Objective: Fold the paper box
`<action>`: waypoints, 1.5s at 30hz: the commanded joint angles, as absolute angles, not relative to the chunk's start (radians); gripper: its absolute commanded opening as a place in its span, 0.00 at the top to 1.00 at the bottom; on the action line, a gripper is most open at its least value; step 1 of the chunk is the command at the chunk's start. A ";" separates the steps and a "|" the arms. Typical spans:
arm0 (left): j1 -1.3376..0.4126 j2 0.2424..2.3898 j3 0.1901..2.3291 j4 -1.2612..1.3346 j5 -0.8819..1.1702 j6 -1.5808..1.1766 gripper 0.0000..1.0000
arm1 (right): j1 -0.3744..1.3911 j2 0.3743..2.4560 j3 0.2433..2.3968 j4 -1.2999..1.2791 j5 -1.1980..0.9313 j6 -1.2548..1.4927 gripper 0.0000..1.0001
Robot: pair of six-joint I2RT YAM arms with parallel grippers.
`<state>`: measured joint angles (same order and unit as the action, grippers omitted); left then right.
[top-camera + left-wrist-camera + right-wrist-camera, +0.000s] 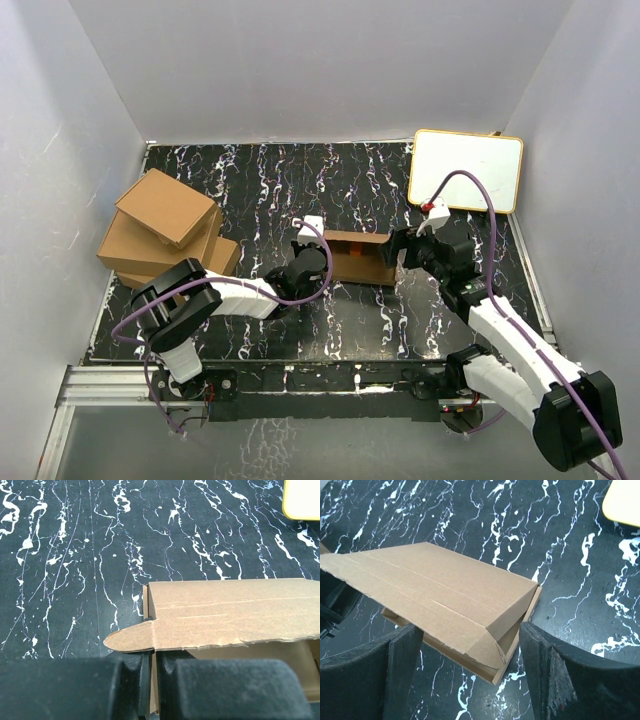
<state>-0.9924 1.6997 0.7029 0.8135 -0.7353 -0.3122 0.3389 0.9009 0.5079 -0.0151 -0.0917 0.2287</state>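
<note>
left end effector (152, 677) clamped on paper box (225, 610) wall | right end effector (471, 630) open, straddling its corner

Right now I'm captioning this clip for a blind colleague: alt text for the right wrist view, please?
A brown cardboard paper box lies on a black, white-veined table, its lid still raised open, its near corner between the open fingers of the right gripper. A yellow-rimmed board peeks in at the top right.

marbled table (350, 190), paper box (360, 262), box pile (150, 250), board (466, 170)
</note>
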 commanded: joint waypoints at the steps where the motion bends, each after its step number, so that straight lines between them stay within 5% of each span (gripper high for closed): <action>1: -1.000 1.685 0.722 0.758 -0.714 -0.330 1.00 | 0.298 0.887 0.541 -0.107 -0.149 0.240 0.17; 15: -1.000 1.686 0.737 0.689 -0.685 -0.341 1.00 | 0.232 0.663 0.669 -0.338 -0.676 0.077 0.18; 19: -1.000 1.686 0.728 0.688 -0.676 -0.348 1.00 | 0.232 0.765 0.739 -0.314 -0.706 0.032 0.19; 23: -1.000 1.677 0.722 0.698 -0.667 -0.348 1.00 | 0.228 0.964 0.825 -0.315 -0.739 -0.025 0.51; 29: -1.000 1.658 0.723 0.695 -0.644 -0.349 0.99 | 0.224 1.185 0.909 -0.338 -0.765 -0.150 0.68; 45: -1.002 1.378 0.606 0.499 -0.401 -0.420 0.36 | 0.209 1.379 0.897 -0.360 -0.762 -0.210 0.72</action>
